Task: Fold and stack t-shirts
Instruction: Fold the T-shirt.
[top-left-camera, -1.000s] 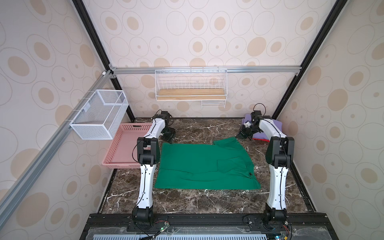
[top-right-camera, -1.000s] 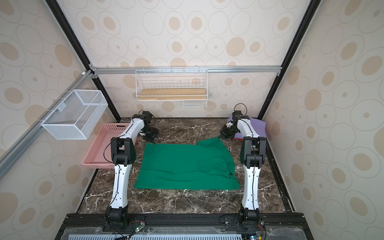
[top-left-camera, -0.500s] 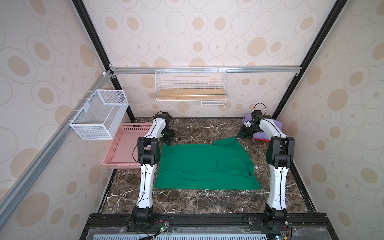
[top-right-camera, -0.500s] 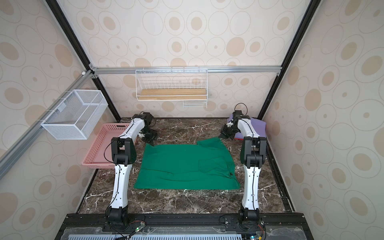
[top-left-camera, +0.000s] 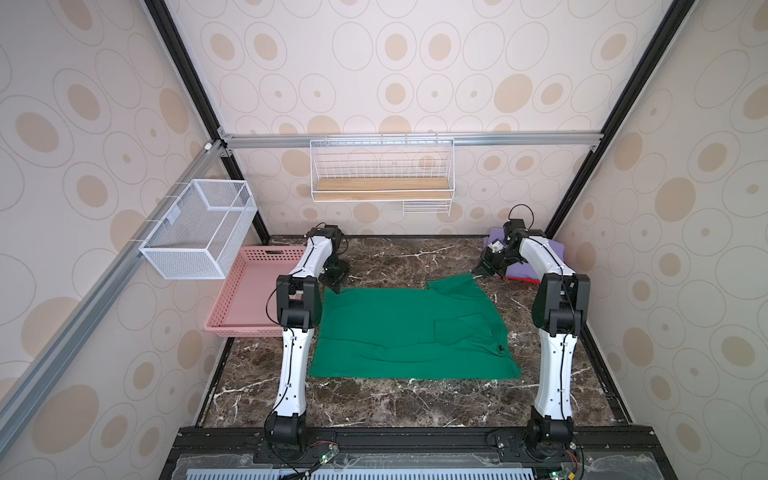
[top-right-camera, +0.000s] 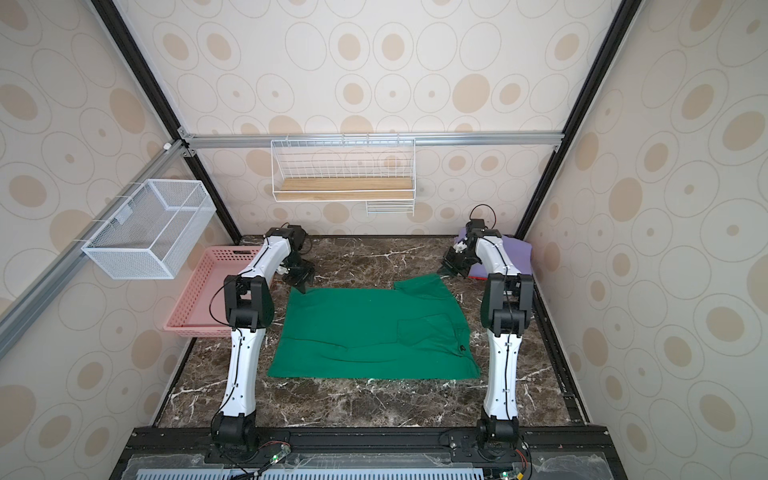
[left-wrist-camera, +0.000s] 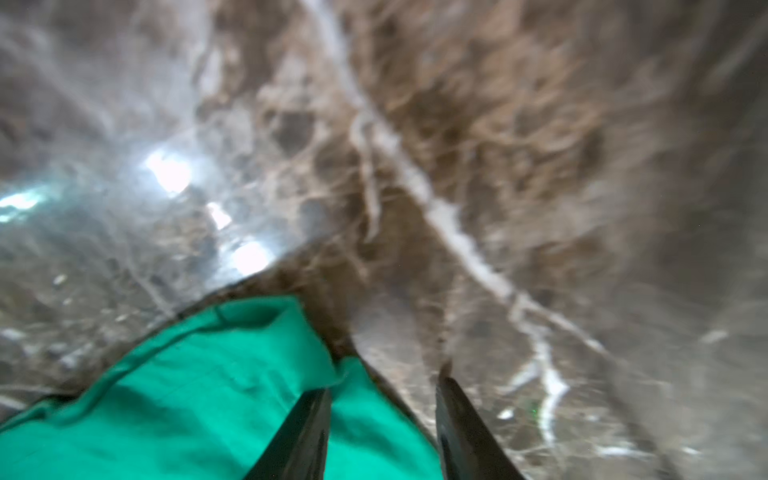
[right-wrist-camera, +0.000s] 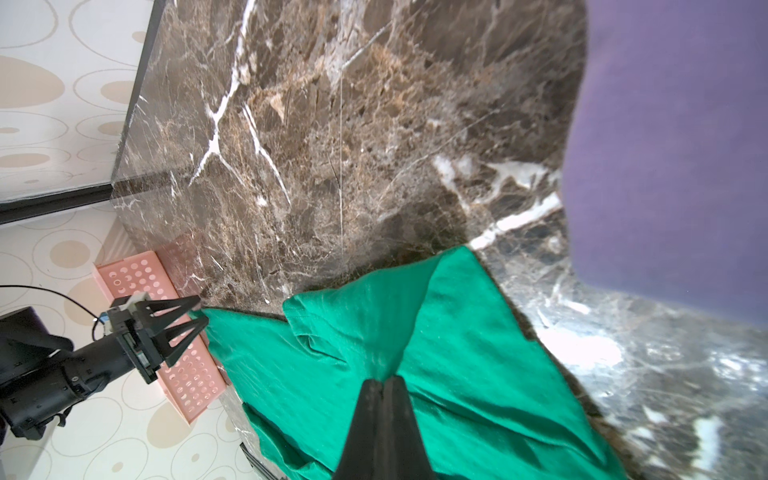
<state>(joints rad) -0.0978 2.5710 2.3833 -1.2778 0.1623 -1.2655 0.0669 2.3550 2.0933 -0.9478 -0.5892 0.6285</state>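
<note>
Green shirt (top-left-camera: 407, 332): spread nearly flat mid-table (top-left-camera: 415, 257), one sleeve folded in over the body. Left gripper (left-wrist-camera: 382, 386): jaws spread, straddling the shirt's far corner on the basket (top-left-camera: 249, 286) side, one finger (left-wrist-camera: 303, 432) above cloth, the other above marble. Right gripper (right-wrist-camera: 384, 380): jaws pressed together, pinching the green sleeve at the opposite far corner, cloth tented up to the tips. Purple shirt (top-left-camera: 552, 251): folded in the far right corner, a red shirt (top-left-camera: 530, 281) edge showing beneath it.
</note>
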